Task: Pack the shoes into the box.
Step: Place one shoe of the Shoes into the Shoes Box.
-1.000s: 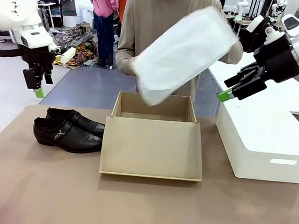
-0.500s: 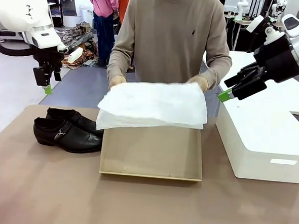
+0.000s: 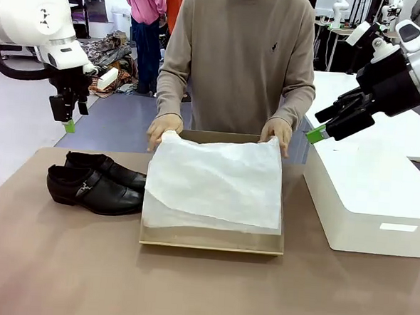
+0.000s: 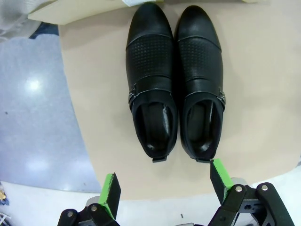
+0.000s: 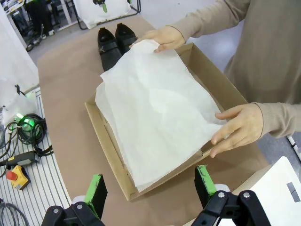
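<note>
The shoes (image 3: 94, 182), a glossy black pair, stand side by side on the table left of the box (image 3: 212, 240). In the left wrist view the shoes (image 4: 174, 80) lie straight below, toes pointing away. My left gripper (image 3: 67, 120) hangs open high above them, its jaws (image 4: 164, 181) wide and holding nothing. A person's hands (image 3: 162, 129) press white tissue paper (image 3: 215, 183) down over the brown box (image 5: 113, 155). My right gripper (image 3: 325, 122) hovers open up at the right, apart from the box, its jaws (image 5: 150, 188) also holding nothing.
A bigger white box (image 3: 364, 195) sits on the table at the right, under my right gripper. The person stands at the far edge behind the cardboard box. Bare brown tabletop lies in front. Cables and an emergency stop button (image 5: 14, 176) lie beside the table.
The person brought the tissue paper down from the air and spread it over the box. My left gripper shifted slightly right above the shoes. The right arm stayed still.
</note>
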